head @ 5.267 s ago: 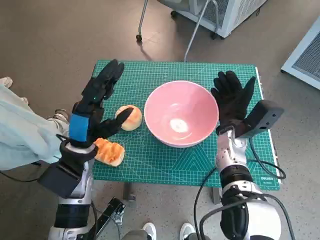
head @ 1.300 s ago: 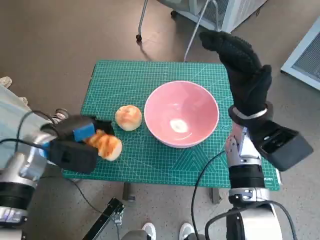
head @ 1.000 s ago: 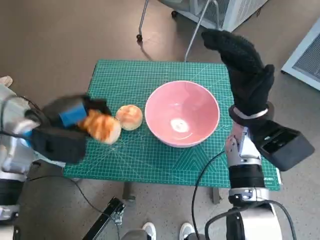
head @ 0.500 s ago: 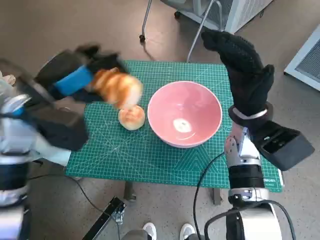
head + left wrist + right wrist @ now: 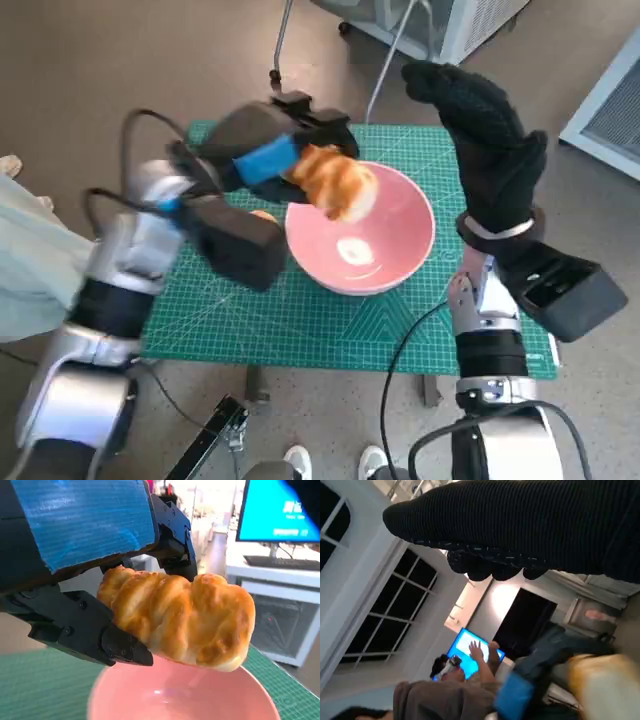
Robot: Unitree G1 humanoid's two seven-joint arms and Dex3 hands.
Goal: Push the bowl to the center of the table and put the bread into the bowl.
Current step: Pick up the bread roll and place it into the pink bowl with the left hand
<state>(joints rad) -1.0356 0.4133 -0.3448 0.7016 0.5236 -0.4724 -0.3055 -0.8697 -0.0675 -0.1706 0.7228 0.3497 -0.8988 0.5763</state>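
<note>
The pink bowl (image 5: 360,240) sits on the green mat (image 5: 300,320) with nothing lying in it. Just above its rim, the left hand (image 5: 270,150) pinches the bread (image 5: 335,182) between black fingers (image 5: 90,630). The right hand (image 5: 485,130) is raised beside the bowl, fingers together, holding nothing.

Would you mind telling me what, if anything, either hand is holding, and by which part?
The left hand grips the bread by one end, above the pink bowl. The right hand holds nothing.
</note>
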